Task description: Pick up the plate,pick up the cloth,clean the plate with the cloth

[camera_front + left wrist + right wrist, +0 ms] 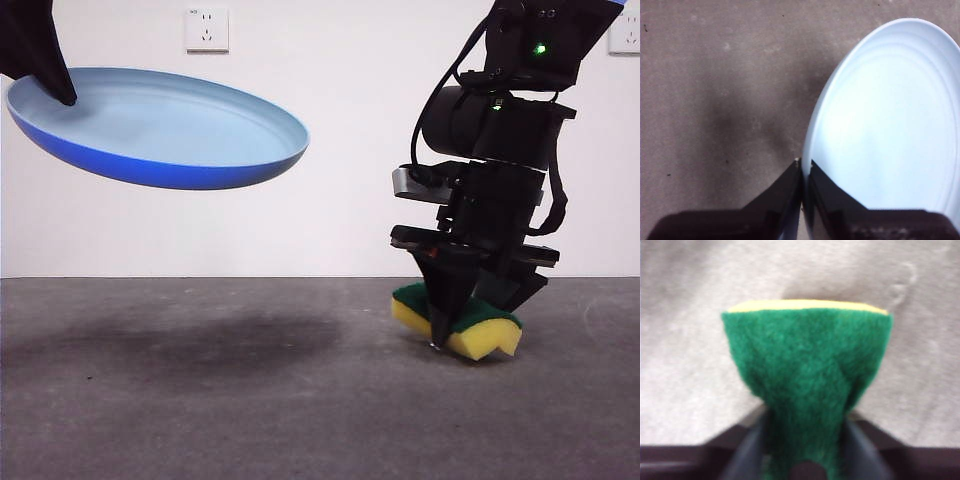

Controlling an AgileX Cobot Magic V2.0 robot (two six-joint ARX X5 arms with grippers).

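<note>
The light-blue plate (160, 125) hangs tilted in the air at the upper left of the front view. My left gripper (55, 85) is shut on its rim; the left wrist view shows the jaws pinched on the plate's edge (880, 125), left gripper (804, 170). The cloth is a yellow sponge with a green scouring layer (470, 325), at the right, at or just above the table. My right gripper (445, 320) is closing on it, squeezing it narrow between the jaws, as the right wrist view shows: sponge (805, 370), right gripper (805, 440).
The grey table (250, 400) carries the plate's shadow under the plate. A white wall with an outlet (206, 28) stands behind. The right arm's dark body (500, 130) rises above the sponge.
</note>
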